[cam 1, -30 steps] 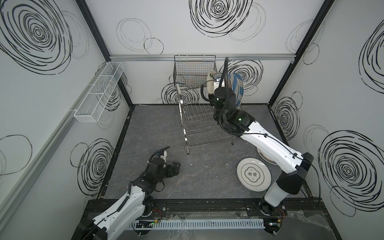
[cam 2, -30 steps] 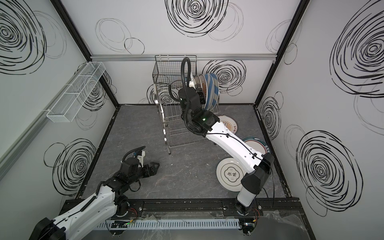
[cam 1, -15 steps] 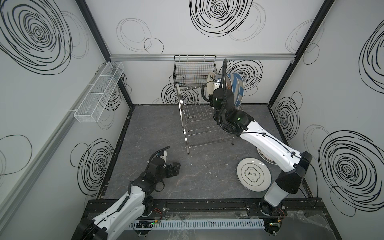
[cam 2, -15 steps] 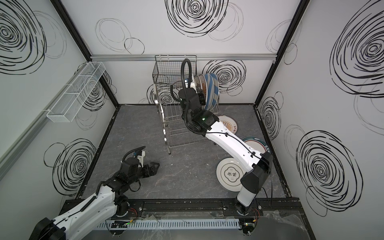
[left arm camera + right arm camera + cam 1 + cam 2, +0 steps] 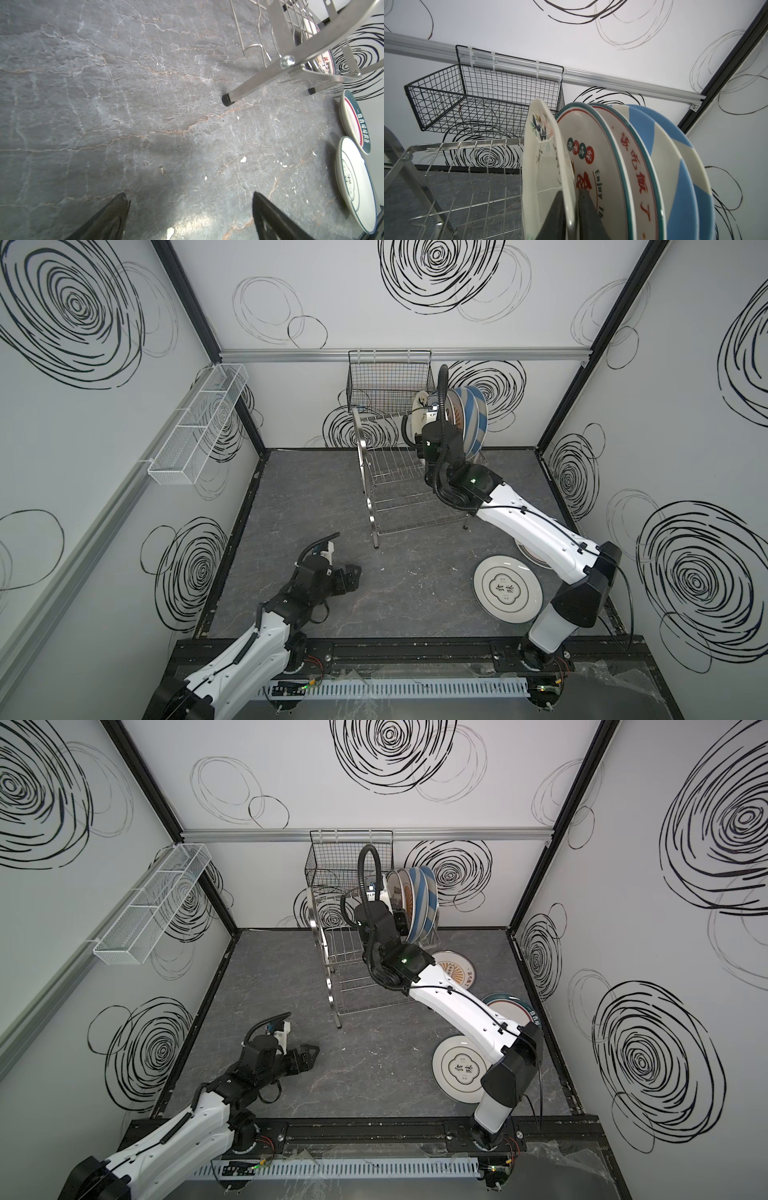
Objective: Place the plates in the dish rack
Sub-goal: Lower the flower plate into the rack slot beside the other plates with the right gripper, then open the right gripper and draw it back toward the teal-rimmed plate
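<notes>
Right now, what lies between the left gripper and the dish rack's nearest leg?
Left wrist view: only bare, fleck-dotted tabletop between left gripper and rack leg.

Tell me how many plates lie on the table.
3: a sunburst plate beside the rack, a green-rimmed plate partly under the right arm, a white plate nearest the front. The arm could hide more.

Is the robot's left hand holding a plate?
No, the left gripper is open above the grey floor, with nothing between its fingers.
</notes>
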### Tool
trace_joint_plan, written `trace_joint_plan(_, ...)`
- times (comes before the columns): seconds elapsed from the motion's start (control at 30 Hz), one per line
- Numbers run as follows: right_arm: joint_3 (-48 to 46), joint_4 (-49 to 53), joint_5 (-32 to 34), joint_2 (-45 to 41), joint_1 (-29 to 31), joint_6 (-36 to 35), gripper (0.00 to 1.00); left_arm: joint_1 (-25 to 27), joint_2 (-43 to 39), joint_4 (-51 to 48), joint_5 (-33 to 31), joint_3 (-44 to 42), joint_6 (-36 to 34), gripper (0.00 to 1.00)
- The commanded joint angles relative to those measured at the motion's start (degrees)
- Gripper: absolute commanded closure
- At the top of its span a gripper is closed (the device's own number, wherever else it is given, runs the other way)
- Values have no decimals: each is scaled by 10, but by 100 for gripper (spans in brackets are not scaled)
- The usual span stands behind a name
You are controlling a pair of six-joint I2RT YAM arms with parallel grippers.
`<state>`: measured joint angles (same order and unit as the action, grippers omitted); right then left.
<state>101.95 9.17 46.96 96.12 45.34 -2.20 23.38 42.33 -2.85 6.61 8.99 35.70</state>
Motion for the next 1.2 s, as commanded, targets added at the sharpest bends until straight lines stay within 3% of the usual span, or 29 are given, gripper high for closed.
trace_joint_plan(0.0, 1, -34, 9, -14, -2, 6, 76, 4, -4, 22, 3, -3, -10, 4)
trace_joint_plan(0.33, 21, -19, -9, -23, 3, -4, 63, 4, -5, 21, 2, -3, -10, 4)
trace_joint_plan(0.5, 53, 7, -10, -21, 13, -25, 51, 4, -6, 21, 2, -3, -10, 4)
trace_joint_plan(0.63, 82, 41, -26, -23, 14, -27, 35, 4, -10, 19, -1, -3, -10, 4)
trace_joint_plan(0.77, 88, 60, -65, -49, 14, -20, 26, 4, -12, 18, -1, -4, -9, 4)
trace_joint_plan(0.93, 70, 99, -120, -101, 13, 8, 22, 4, -11, 16, -3, -3, -9, 4)
trace_joint_plan(1.17, -42, 158, -218, -220, 11, 81, 19, 4, -29, 10, -8, -6, -8, 4)
